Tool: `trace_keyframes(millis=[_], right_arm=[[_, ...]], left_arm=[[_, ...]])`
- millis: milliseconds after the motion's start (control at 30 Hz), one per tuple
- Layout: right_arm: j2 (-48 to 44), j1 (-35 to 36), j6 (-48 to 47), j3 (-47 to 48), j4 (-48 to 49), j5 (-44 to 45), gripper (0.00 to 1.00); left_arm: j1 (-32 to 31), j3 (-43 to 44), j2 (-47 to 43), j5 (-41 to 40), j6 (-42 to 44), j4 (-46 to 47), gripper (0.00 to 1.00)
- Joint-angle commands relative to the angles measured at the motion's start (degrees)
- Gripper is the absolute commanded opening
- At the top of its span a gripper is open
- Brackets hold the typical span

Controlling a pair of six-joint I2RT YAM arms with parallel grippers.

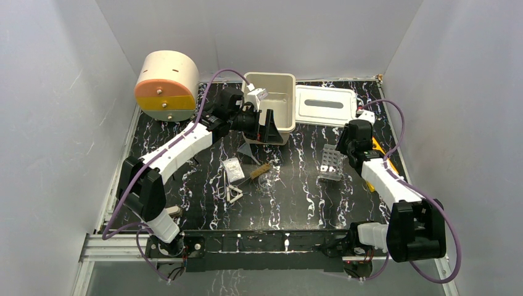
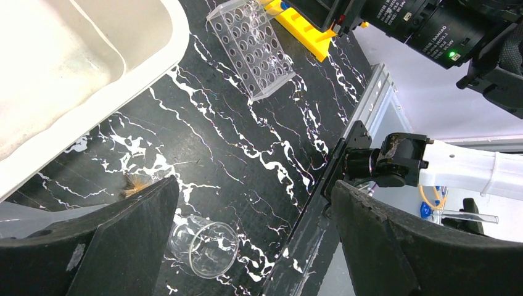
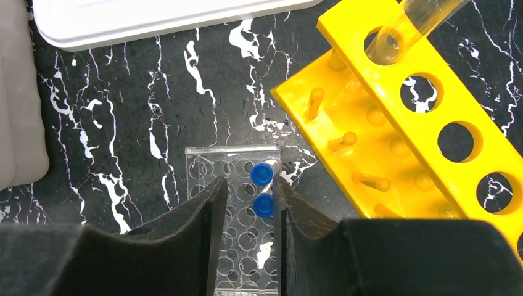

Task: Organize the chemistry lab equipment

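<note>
My left gripper (image 1: 266, 127) hangs open and empty at the front wall of the beige bin (image 1: 280, 105). In the left wrist view its jaws (image 2: 254, 203) stand wide apart above a clear beaker (image 2: 203, 246) standing upright. My right gripper (image 1: 338, 148) hovers over the holed rack (image 1: 331, 163). In the right wrist view its jaws (image 3: 247, 185) are narrowly open above that rack (image 3: 237, 228), beside two blue-capped vials (image 3: 262, 174), holding nothing. The yellow tube rack (image 3: 395, 142) holds a glass tube (image 3: 419, 18). The clear packet (image 1: 233, 168), wood-handled tool (image 1: 260, 171), white triangle frame (image 1: 234, 194) and grey cone (image 1: 247, 151) lie mid-table.
A white lid (image 1: 325, 105) lies flat right of the bin. The beige-and-orange drum (image 1: 166, 86) stands at the back left. The yellow rack (image 1: 377, 150) is mostly hidden under the right arm. Grey walls close in three sides.
</note>
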Motion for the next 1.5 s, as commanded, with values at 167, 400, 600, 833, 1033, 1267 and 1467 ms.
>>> trace_keyframes(millis=[167,400,600,833,1033,1267,1467], right_arm=[[1.4,-0.24,0.85,5.93,-4.17,0.87,0.42],[-0.84,-0.19,-1.01,14.23,-15.11,3.15,0.59],[-0.1,-0.22,-3.55,20.94,-21.27,-3.18,0.64],[-0.28,1.8,-2.42,25.2,-21.27,-13.36,0.65],[0.96,13.11,-1.67,27.74,-20.92,-9.19,0.65],[4.0,25.9,0.83,28.37,-20.56,-5.56,0.63],[7.06,32.0,3.91,28.66,-19.58,-4.06,0.62]], left_arm=[[0.48,-0.44,-4.1,0.72,0.22,0.11,0.94],[0.98,1.65,-4.94,-7.28,0.13,-3.91,0.94],[2.44,1.35,-6.15,-17.81,-1.96,-8.12,0.98],[4.63,-2.0,-9.46,-32.34,-6.36,-14.15,0.98],[8.06,-4.42,-11.6,-36.14,-10.31,-19.4,0.96],[11.22,-8.47,-15.51,-42.57,-14.59,-23.32,0.79],[12.46,-4.15,-17.34,-51.97,-12.78,-31.24,0.84]])
